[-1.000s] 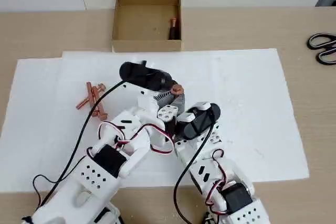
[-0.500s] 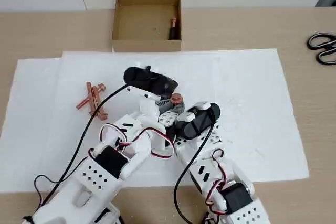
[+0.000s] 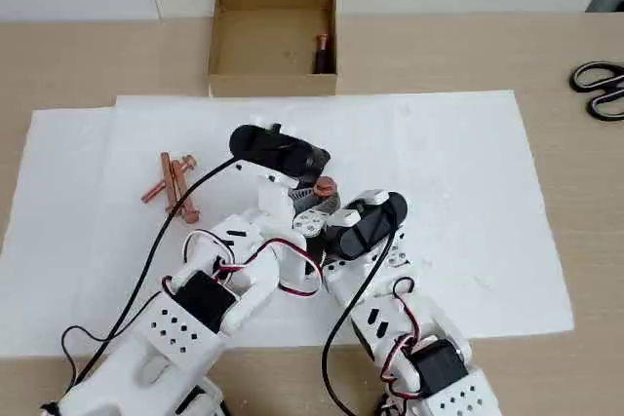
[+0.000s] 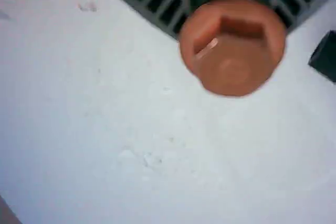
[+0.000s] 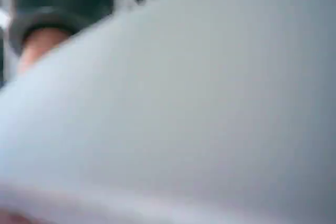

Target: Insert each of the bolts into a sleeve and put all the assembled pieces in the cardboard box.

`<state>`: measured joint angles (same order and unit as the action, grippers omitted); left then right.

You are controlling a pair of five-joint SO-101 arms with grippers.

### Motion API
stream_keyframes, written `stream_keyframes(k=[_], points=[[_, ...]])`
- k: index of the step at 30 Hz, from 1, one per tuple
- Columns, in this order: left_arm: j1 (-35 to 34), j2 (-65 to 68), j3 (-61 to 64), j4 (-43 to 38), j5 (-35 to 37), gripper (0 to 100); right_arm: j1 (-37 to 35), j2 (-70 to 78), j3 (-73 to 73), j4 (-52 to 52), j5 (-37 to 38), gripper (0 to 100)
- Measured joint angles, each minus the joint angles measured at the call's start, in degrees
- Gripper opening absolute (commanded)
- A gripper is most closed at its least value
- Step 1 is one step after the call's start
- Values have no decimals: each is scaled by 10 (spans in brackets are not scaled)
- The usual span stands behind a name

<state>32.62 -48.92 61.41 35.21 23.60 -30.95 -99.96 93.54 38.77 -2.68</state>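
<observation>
Left end effector (image 3: 315, 194) gripping bolt (image 3: 325, 185).

The scissors (image 3: 600, 88) are running off the high view's edge, and the bolt (image 4: 232, 45) is losing its shank past the left wrist view's edge.

**Metal, paper, plastic**

The bolt (image 4: 231, 51) is smooth coppery metal with a dull shine. The sheet (image 3: 468, 172) is matt white paper, the cardboard box (image 3: 271, 84) matt brown, the bench (image 3: 97, 56) pale wood grain, the arms (image 3: 185, 338) glossy white plastic.
</observation>
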Motion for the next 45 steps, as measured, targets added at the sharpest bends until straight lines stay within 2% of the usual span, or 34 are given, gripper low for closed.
stream_keyframes(k=[12,14,20,28,33,45], points=[[2,4,4,13,0,6,0,-2,0,-1,-1,4],[2,4,4,13,0,27,0,-2,0,-1,-1,4],[-2,4,5,19,0,177,1,-1,0,-1,1,4],[-4,4,6,30,0,187,4,-2,-1,-1,2,4],[-5,-55,6,32,0,187,2,-2,-1,-1,2,4],[-175,-100,6,46,0,187,5,-2,-1,-1,2,4]])
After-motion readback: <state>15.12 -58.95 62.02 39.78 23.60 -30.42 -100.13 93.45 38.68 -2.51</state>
